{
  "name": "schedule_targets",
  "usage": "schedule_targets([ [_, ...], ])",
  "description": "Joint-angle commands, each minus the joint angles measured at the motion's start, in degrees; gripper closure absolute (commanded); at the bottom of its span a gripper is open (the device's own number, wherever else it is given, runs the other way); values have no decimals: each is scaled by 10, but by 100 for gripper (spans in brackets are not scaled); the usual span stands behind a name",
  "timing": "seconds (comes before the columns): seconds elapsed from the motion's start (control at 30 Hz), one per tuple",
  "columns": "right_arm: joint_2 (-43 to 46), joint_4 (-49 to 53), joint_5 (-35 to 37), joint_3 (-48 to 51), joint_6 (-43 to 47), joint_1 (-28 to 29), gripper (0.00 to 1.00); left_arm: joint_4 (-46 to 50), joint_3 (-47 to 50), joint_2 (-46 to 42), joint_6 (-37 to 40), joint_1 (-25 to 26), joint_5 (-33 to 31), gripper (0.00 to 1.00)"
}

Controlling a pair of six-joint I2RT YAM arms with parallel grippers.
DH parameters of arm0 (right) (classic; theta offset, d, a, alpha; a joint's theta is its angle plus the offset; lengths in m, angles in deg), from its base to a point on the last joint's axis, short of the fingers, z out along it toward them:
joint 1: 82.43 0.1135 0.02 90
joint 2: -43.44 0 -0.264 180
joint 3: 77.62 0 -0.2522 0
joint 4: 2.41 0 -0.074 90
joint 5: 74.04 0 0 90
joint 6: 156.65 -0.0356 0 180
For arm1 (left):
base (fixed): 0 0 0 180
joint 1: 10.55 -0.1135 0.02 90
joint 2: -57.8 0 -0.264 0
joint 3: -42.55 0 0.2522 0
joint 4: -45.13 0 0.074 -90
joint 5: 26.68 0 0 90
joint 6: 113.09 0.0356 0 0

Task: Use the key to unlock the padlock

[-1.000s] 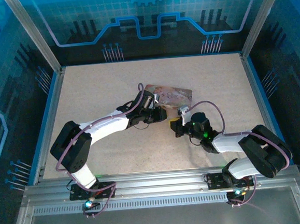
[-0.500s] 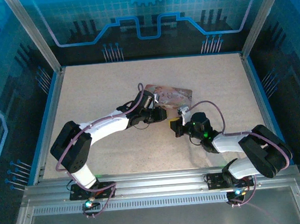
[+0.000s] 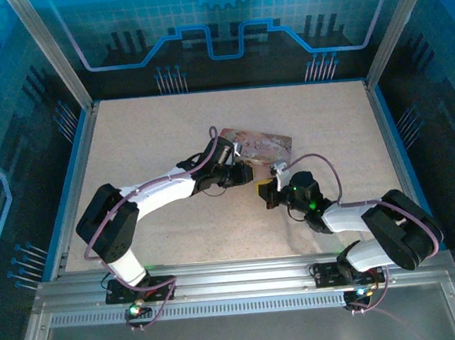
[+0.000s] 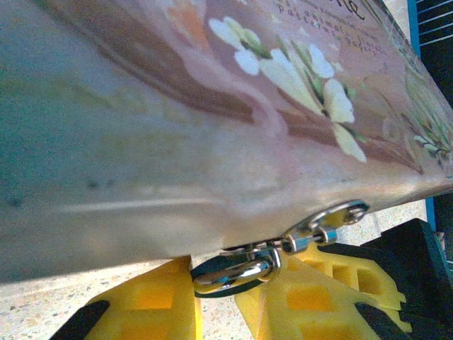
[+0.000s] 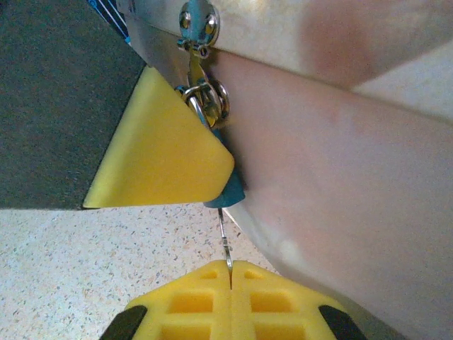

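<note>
At lower centre of the right wrist view, the right gripper [image 5: 230,273] is pressed together on the key [image 5: 226,244]. The key's tip reaches the blue padlock [image 5: 230,193] beside the pink tin [image 5: 340,177]. The left gripper [image 4: 219,294] pinches the padlock, bottom centre of the left wrist view

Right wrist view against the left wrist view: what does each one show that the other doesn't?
Only the right wrist: the thin key, pinched in the right gripper, its tip reaching the bluish padlock. Only the left wrist: white flowers painted on the pink tin, and both yellow fingers of the left gripper, either side of the shackle. Both: the tin, the silvery shackle, the clasp and the speckled table.
</note>
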Motion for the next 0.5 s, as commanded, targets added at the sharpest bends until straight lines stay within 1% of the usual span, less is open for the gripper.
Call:
schedule_targets([
  [0.0,6,-23,2,11,-5,-4,100,-45,-19,-35,-4,2,18,80],
  [0.47,13,-28,6,15,-11,-4,100,-49,-15,-37,-9,0,21,80],
])
